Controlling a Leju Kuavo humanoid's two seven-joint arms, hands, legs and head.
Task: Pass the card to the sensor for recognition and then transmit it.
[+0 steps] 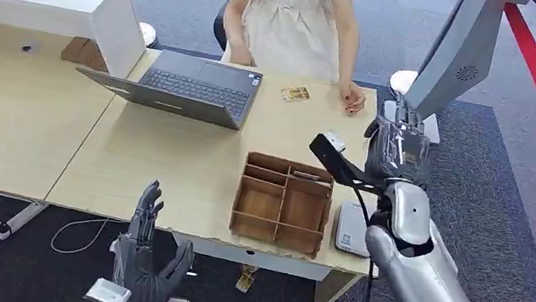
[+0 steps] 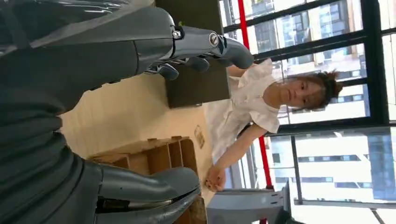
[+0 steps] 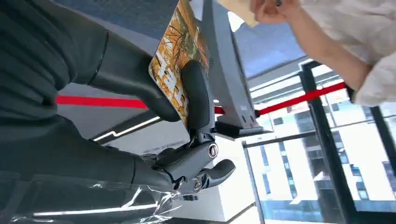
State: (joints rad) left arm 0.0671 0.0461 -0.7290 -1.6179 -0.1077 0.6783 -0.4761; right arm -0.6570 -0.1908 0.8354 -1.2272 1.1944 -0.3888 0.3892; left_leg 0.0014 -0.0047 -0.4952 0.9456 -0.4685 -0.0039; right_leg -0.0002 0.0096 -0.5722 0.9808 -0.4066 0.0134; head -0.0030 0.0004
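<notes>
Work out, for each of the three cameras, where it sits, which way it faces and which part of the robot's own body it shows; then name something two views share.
Head view: high on the body, looking down on the table; left hand and right hand show.
Left wrist view: behind the left hand, facing the wooden organiser and the person.
Right wrist view: behind the right hand, which holds the card.
Shared: head and left wrist views both show the organiser.
</notes>
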